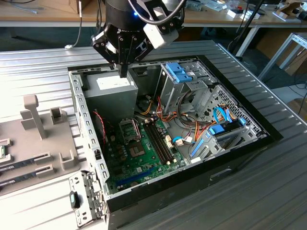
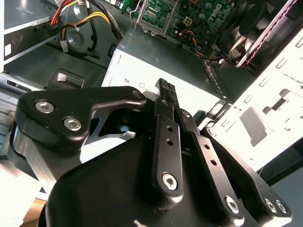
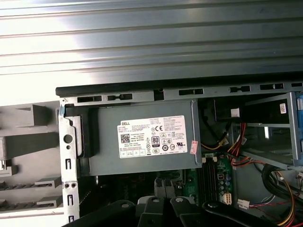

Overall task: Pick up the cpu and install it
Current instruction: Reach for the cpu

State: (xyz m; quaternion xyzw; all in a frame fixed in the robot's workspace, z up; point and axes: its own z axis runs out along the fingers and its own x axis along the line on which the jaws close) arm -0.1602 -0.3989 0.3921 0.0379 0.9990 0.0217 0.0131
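Observation:
My gripper (image 1: pixel 123 72) hangs over the grey power supply (image 1: pixel 111 91) at the back of the open computer case (image 1: pixel 240 143). In the second wrist view its two black fingers (image 2: pixel 165 113) meet at the tips, shut, with nothing visible between them. The silver socket frame (image 1: pixel 129 128) sits on the green motherboard (image 1: pixel 144 163), below the gripper in the exterior view. A small flat piece with a green edge (image 1: pixel 3 152) lies on the grey tray at the exterior view's left, cut off by the border; I cannot tell if it is the cpu.
Dark memory sticks (image 1: pixel 160 141) stand beside the socket. Blue-tabbed drive cages (image 1: pixel 180 76) and orange and yellow cables (image 1: pixel 168 115) fill the case's right part. The grey holder tray (image 1: pixel 43 143) with upright posts lies left of the case on the ribbed metal table (image 1: pixel 268 191).

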